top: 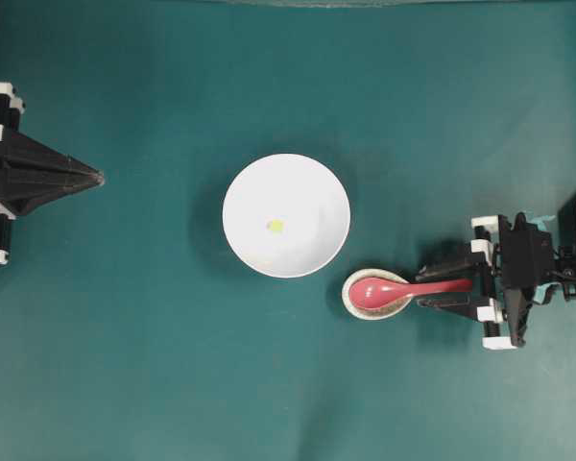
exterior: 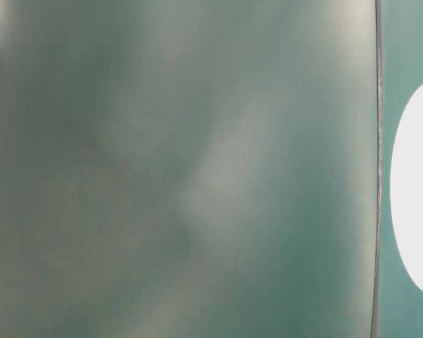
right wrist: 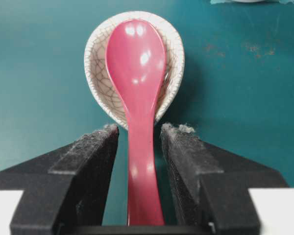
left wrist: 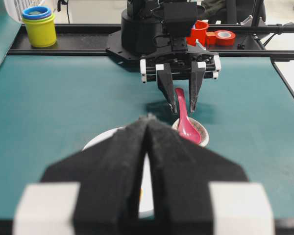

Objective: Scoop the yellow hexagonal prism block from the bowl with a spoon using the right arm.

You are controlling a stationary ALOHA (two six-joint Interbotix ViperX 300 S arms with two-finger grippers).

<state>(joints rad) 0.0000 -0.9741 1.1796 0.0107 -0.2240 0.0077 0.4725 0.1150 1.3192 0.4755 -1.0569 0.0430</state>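
Note:
The white bowl (top: 245, 182) sits mid-table with the tiny yellow hexagonal prism block (top: 276, 226) inside it. To its lower right, the pink-red spoon (top: 403, 287) rests with its scoop in a small speckled spoon rest (top: 350, 299) and its handle pointing right. My right gripper (top: 449, 285) is open and straddles the handle. In the right wrist view the spoon (right wrist: 136, 58) runs between the fingers of the right gripper (right wrist: 139, 129), with a gap on each side. My left gripper (top: 98, 177) is shut at the table's left edge, holding nothing.
Seen from the left wrist, stacked yellow and blue cups (left wrist: 39, 24), a red cup (left wrist: 200, 32) and a red tape roll (left wrist: 225, 36) stand on the rail behind the right arm. The table-level view is mostly blur, with the bowl (exterior: 416, 190) at its right edge.

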